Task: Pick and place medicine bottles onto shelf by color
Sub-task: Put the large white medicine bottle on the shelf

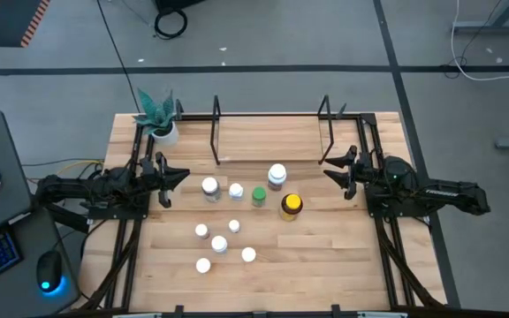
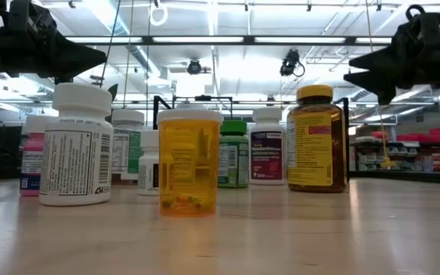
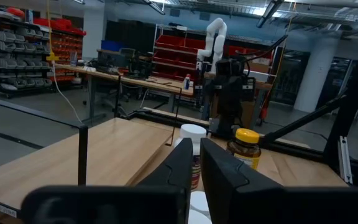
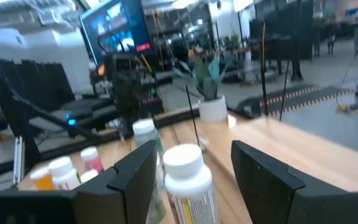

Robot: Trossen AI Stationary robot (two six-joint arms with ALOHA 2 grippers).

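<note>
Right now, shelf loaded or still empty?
Empty. The high view shows the shelf board bare between its wire uprights; all the medicine bottles stand on the table in front of it.

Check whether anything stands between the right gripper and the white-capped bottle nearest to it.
Nothing visible does. In the high view, bare tabletop separates the right gripper from the white-capped bottle. The right wrist view shows that bottle straight ahead between the open fingers. The amber yellow-capped bottle stands off that line, nearer the front edge.

My two arms are matte black, jointed and bulky; each gripper, left (image 1: 168, 177) and right (image 1: 338, 168), ends in two flat pointed black fingers.
</note>
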